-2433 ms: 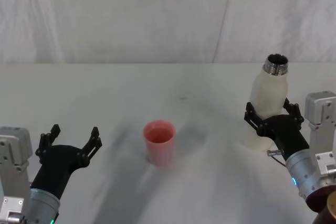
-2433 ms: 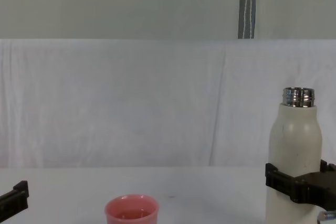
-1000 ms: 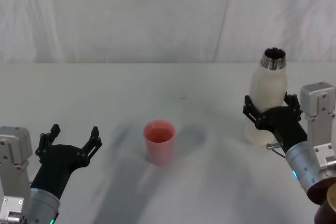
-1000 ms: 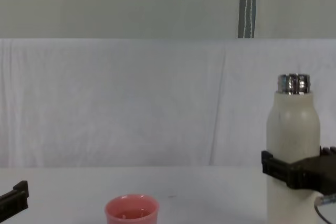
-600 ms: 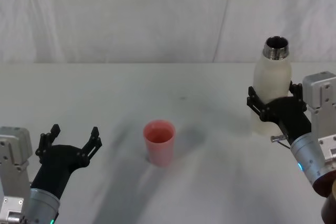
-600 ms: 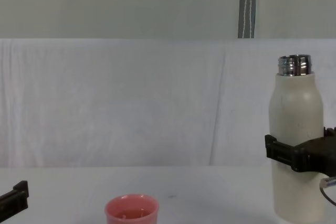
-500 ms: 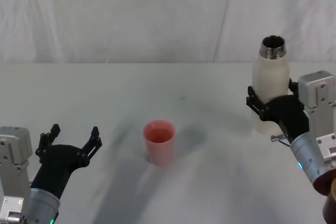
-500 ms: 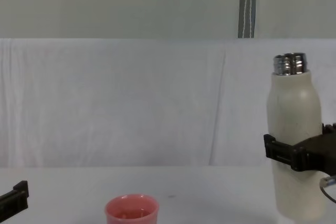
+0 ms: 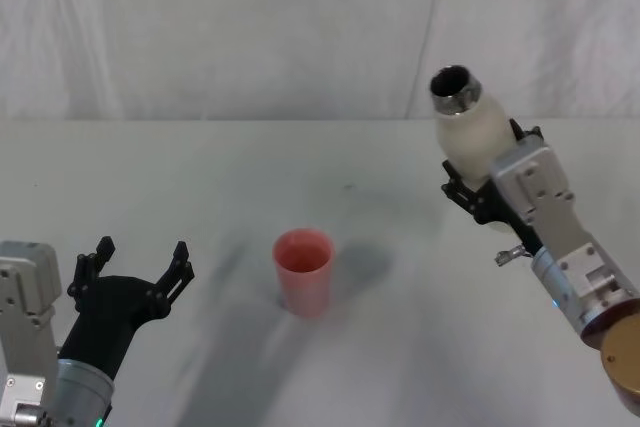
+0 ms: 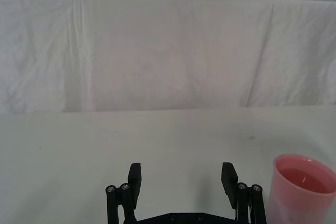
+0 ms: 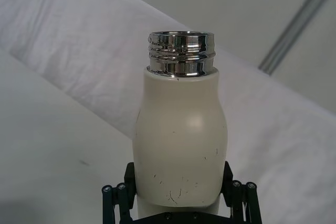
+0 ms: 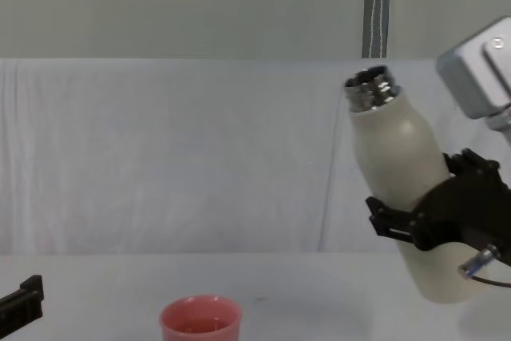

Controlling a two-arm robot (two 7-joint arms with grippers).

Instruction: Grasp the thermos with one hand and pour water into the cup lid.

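Head view: my right gripper (image 9: 480, 192), right of centre, is clamped round the body of the thermos (image 9: 468, 142), which leans with its open steel neck toward the frame's upper middle. The pink cup lid (image 9: 303, 270) stands on the table (image 9: 250, 167) at centre, well apart from the bottle. My left gripper (image 9: 135, 272) sits idle at lower left, fingers spread wide.

Left wrist view: left gripper (image 10: 181, 184) at bottom centre, empty and wide; cup lid (image 10: 301, 189) at lower right, just beside it.

Right wrist view: thermos (image 11: 179, 145) fills the centre, held between the black fingers (image 11: 239, 198) at the bottom edge.

Chest view: thermos (image 12: 403, 197) at right, clear of the table and tilted left; cup lid (image 12: 200, 322) at bottom, left of centre.

Step in hand: I judge this the carry toward the cup lid, pour not yet begun.

Next move: I would bring the neck over the cup lid's rim, then tip further, slowly.
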